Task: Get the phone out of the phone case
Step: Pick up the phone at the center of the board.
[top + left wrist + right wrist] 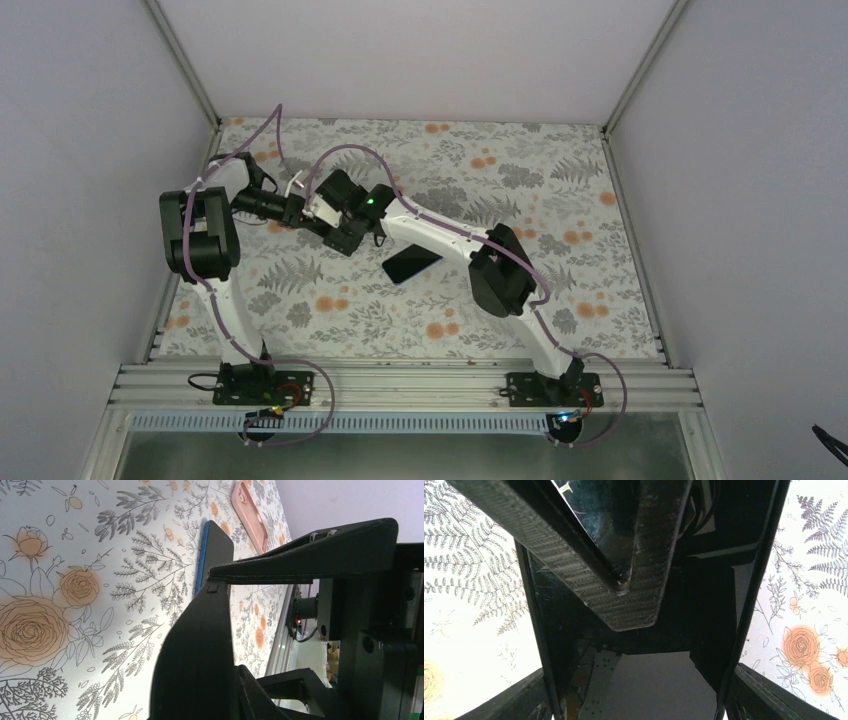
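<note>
Near edge: both my arm bases sit bolted to the metal rail (400,385), the left arm rising on the left, the right arm reaching up and across to the left over the flower-print table (600,290).

Mid table: the phone (410,265) lies flat, dark face up, bare and out of its cover, just beside the right arm's forearm. From the left wrist its near long edge shows blue.

Farther on: my two tools meet above the table past the phone. The left gripper (216,577) points right, and its two fingertips are close together at the points. The edge of a flat black slab is between them. The right gripper (318,213) faces it from the other side with its jaws standing wide apart. From the right wrist, the wide, glossy black slab fills the space between my right fingers (769,695), with a ribbed finger of the left tool over it. I cannot tell whether the two tools touch.

Farthest, in the left wrist view: the pink phone case (250,515) lies flat on the table beyond the phone, apart from it, hollow side up and empty. I cannot find it in the top view.
</note>
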Available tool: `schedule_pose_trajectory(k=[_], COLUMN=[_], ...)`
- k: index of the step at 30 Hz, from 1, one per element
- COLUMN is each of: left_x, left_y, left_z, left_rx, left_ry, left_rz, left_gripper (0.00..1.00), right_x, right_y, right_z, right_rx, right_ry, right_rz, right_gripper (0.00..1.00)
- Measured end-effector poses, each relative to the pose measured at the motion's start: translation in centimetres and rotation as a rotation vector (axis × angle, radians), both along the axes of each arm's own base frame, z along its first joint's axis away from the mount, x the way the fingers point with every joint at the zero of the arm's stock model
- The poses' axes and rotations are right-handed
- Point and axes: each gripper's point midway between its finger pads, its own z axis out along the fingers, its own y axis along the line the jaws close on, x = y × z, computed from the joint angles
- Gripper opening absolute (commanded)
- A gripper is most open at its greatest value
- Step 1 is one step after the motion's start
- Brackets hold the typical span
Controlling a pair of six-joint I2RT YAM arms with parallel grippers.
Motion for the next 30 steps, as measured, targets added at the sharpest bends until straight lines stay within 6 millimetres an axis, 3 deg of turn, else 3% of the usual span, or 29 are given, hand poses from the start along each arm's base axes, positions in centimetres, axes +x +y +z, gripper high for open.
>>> schedule_pose_trajectory(k=[5,8,9,10,15,18,24,27,30], left_x=[0.0,0.1,0.1,0.1,-0.3,-0.5,0.4,-0.7,-2.8], left_y=[-0.1,-0.1,-0.1,-0.1,-0.5,-0.8,-1.4,-3.5,-6.7], left_z=[0.3,0.3,0.3,0.3,0.0,1.2,7.0,9.8,12.0], left_rx=[-0.009,-0.007,-0.007,-0.007,0.04,0.069,0.123,0.135,0.118], left_ry=[0.031,0.03,0.03,0.03,-0.026,-0.097,-0.378,-0.51,-0.615], left_rz=[0.017,0.018,0.018,0.017,-0.041,-0.074,-0.13,-0.211,-0.321], left_gripper=[0.03,0.02,0.02,0.02,0.02,0.02,0.02,0.02,0.02], right_x=[0.1,0.1,0.1,0.1,-0.8,-1.6,-2.0,-2.8,-3.8], right_y=[0.1,0.2,0.2,0.2,-0.7,-3.2,-10.6,-14.3,-16.2], right_z=[-0.1,0.0,0.0,0.0,-0.1,1.5,8.9,11.2,12.0], right_rx=[0.0,0.003,0.003,0.002,0.036,0.074,0.242,0.323,0.365], right_ry=[-0.008,-0.009,-0.008,-0.009,0.052,0.115,0.149,0.128,0.106], right_rz=[0.005,0.009,0.011,0.018,0.083,0.129,0.214,0.252,0.28], right_gripper=[0.73,0.84,0.96,0.99,1.0,1.0,1.0,1.0,1.0])
